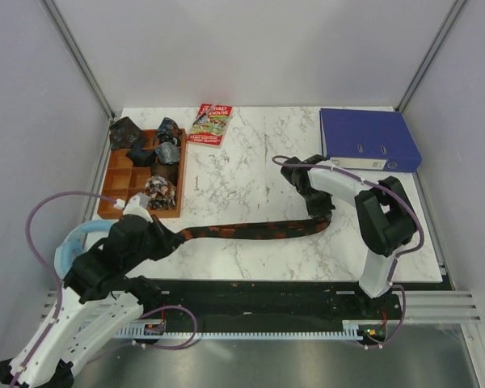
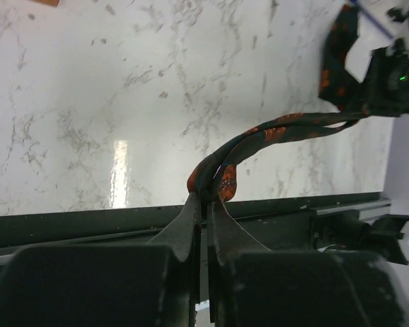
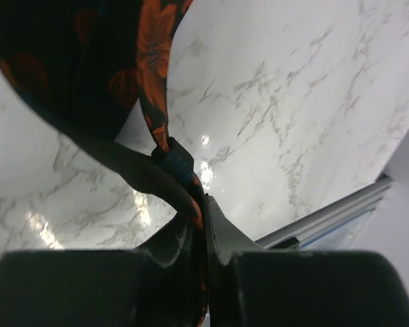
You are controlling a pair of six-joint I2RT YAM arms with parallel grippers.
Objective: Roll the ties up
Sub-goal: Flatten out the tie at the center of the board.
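Note:
A long black tie with orange-red blotches (image 1: 250,230) stretches across the marble table between my two grippers. My left gripper (image 1: 176,236) is shut on its left end; in the left wrist view the jaws pinch the folded end (image 2: 215,182) and the tie runs away to the right. My right gripper (image 1: 317,212) is shut on the tie's right end, which is bunched and folded there; in the right wrist view the fabric (image 3: 143,75) hangs over the closed jaws. Several small dark grey-blue tie bundles (image 1: 163,149) lie in and around a wooden tray.
The wooden compartment tray (image 1: 117,187) stands at the left. A red-and-green booklet (image 1: 211,124) lies at the back centre. A blue binder (image 1: 367,139) lies at the back right, just behind the right arm. The black table edge rail (image 1: 259,291) runs along the front.

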